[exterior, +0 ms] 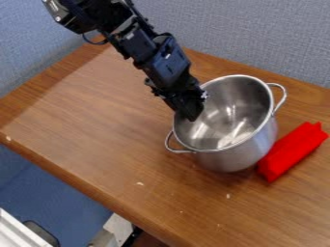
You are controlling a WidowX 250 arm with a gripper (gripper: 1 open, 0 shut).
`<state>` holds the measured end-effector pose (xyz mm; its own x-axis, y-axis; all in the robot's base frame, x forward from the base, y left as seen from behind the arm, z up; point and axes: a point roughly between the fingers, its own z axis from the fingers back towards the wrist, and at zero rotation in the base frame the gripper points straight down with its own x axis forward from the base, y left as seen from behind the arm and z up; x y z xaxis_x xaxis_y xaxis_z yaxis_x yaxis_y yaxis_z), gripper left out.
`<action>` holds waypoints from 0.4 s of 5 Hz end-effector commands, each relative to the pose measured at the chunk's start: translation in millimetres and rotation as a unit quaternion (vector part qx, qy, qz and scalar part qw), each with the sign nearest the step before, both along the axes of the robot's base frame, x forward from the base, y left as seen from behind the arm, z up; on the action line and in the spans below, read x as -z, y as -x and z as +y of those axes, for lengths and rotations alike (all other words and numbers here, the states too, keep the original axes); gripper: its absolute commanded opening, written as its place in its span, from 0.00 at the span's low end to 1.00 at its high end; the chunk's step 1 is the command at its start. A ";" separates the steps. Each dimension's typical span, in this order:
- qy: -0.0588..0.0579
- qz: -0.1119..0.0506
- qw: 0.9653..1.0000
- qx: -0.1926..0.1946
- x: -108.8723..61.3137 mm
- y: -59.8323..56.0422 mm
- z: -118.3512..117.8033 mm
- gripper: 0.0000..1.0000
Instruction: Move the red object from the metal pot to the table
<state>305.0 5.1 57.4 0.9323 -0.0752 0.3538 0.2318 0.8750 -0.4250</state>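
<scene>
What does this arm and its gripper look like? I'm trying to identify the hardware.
The arm is black and chunky, built from blocky segments, with dark cables looping near its upper joints. The gripper is black too, small and narrow. No markings are readable.

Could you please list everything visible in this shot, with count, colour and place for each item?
metal pot: one, shiny silver, right of centre on the table, inside looks empty.
red object: one, bright red, lying on the table against the pot's right side.
table: one, brown wood grain, fills most of the view.
wall: blue-grey, behind the table.
robot arm: one, black, reaching down from upper left.
gripper: one, black, shut, at the pot's near-left rim.
</scene>
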 end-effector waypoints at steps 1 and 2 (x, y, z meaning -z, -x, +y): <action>-0.006 -0.035 0.999 -0.009 -19.8 -9.8 9.2 0.00; -0.004 -0.034 0.999 -0.009 -20.8 -9.1 9.1 0.00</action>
<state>303.9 7.4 58.2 0.9344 -0.0676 0.3498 0.2256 0.8721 -0.4341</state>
